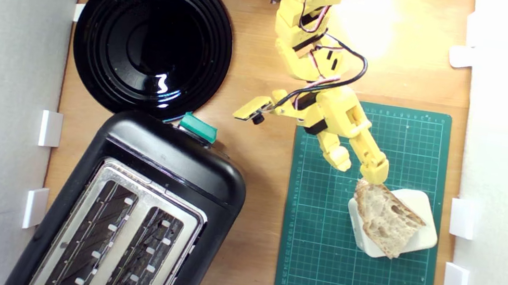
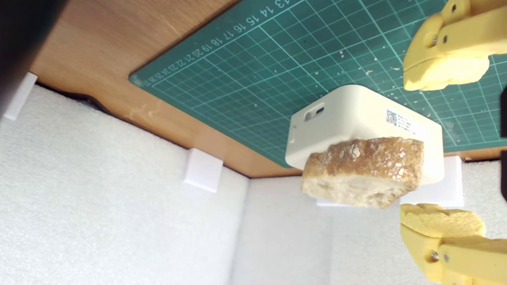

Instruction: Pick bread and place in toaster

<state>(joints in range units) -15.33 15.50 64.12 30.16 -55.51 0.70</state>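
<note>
The bread [image 1: 387, 219], a wedge slice with tan crust and pale holey crumb, lies on a white rounded block [image 1: 425, 238] on the green cutting mat [image 1: 316, 266]. My yellow gripper [image 1: 357, 169] is open just at the bread's end nearest the arm, and one fingertip [image 1: 374, 174] reaches that end. In the wrist view the bread [image 2: 362, 170] rests on the block [image 2: 356, 114] slightly ahead of the gripper [image 2: 412, 147], whose two fingers stand wide apart and hold nothing. The black toaster [image 1: 174, 159], with its silver top and teal lever knob [image 1: 197, 127], stands at the exterior view's lower left.
A glossy black plate [image 1: 152, 40] sits at the exterior view's upper left, touching the toaster's end. White foam walls with small white clips [image 1: 463, 218] border the wooden table [image 1: 260, 172] on both sides, close to the mat's right edge.
</note>
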